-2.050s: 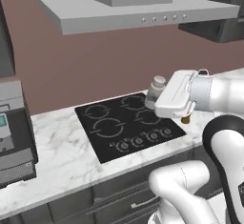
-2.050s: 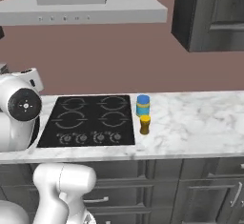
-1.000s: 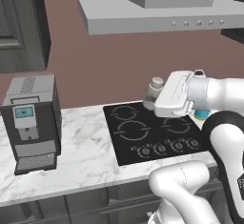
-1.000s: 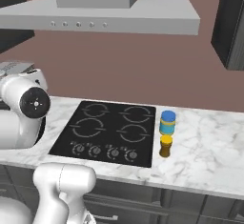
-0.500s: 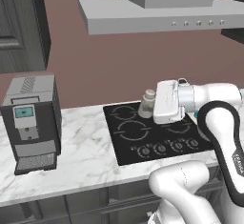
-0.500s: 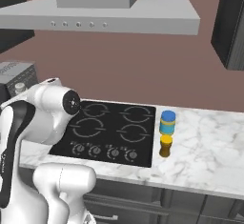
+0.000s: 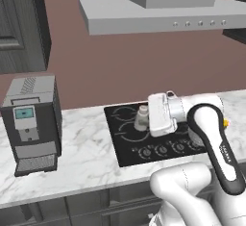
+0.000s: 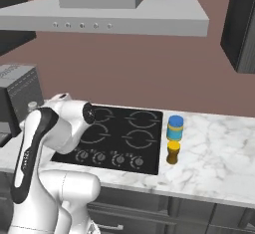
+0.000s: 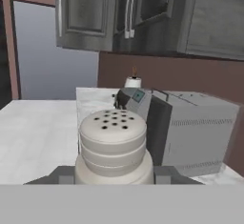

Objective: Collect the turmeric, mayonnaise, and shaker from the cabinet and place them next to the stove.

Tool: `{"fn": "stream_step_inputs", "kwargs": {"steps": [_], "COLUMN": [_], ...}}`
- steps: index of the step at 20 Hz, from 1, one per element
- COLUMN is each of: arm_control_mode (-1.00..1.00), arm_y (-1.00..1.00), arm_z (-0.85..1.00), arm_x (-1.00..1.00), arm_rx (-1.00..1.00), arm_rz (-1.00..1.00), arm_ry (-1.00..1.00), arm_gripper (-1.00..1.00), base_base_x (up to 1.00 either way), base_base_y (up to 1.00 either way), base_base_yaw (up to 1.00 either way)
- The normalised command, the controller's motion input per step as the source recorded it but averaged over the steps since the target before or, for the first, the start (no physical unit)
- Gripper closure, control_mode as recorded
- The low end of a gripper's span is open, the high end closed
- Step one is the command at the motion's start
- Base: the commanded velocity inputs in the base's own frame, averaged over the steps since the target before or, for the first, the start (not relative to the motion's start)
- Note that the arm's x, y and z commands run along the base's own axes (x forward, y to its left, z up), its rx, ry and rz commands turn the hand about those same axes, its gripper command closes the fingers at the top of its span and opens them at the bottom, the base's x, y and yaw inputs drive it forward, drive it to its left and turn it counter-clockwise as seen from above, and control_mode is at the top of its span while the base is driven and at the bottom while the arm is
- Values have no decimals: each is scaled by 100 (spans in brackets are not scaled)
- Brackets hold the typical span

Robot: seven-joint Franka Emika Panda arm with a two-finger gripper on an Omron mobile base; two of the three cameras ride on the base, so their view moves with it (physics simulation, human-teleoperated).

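The white marble counter (image 8: pixel 214 148) carries the stove (image 8: pixel 117 136), with the mayonnaise (image 8: pixel 175 127) and turmeric (image 8: pixel 173 152) just right of it and the coffee machine (image 7: pixel 32 121) well left.

Your arm (image 7: pixel 211 138) is the usual glossy white Franka look: fat rounded links, smooth shells. There's a dark, nearly black band running along the link just behind the claw, with tiny pale lettering on it that's too small to read. The hand block (image 7: pixel 159 114) is a boxy white slab with rounded corners. From the right base camera you get a dark round joint cap (image 8: pixel 89 113).
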Motion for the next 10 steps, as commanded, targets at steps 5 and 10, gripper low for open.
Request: {"fn": "stream_step_inputs", "kwargs": {"steps": [5, 10], "arm_control_mode": [-100, -100], "arm_y": [41, 28], "arm_z": [-58, -68], "arm_x": [15, 18], "arm_rx": [-19, -17], "arm_rz": [0, 0], "arm_ry": [5, 10], "arm_gripper": [100, 100], "base_base_x": [0, 0], "base_base_y": [0, 0], "base_base_yaw": [0, 0]}}
